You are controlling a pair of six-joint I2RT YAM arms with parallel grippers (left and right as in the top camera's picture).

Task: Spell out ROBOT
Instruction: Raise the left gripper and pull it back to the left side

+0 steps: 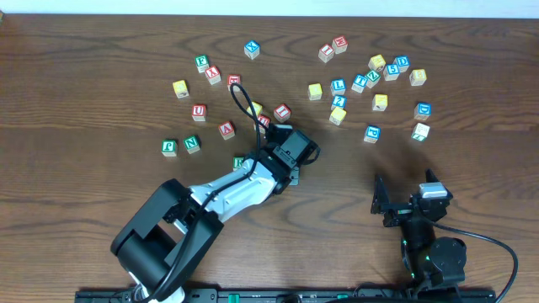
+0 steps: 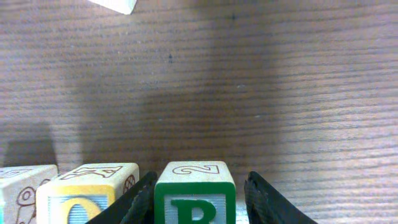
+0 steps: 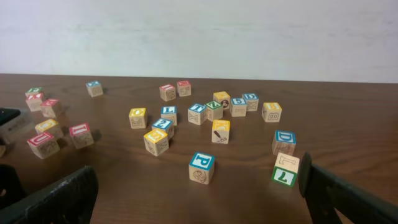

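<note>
The counter (image 1: 84, 84) carries a scatter of loose alphabet cubes across its far half. The left arm (image 1: 227, 189) is stretched over the middle, and the right arm (image 1: 429, 252) is parked at the near right. The right end effector (image 1: 407, 200) has its fingers spread wide apart and holds nothing.

The left end effector (image 2: 196, 208) is open around the green-framed B cube (image 2: 194, 186), set upright just right of the yellow-framed O cube (image 2: 87, 196). A 3rd cube (image 2: 22, 190) is seen left of that, its letter cut off. The B cube already rests on the counter.

The step in hand is judged to be the placing of B as the 3rd letter. It should be left flat, with its face kept level with O. The left finger (image 2: 140, 202) stands in the narrow gap beside O, so the fingers should be opened no wider. The end effector should then be lifted straight up, lest O be nudged out of line.
</note>
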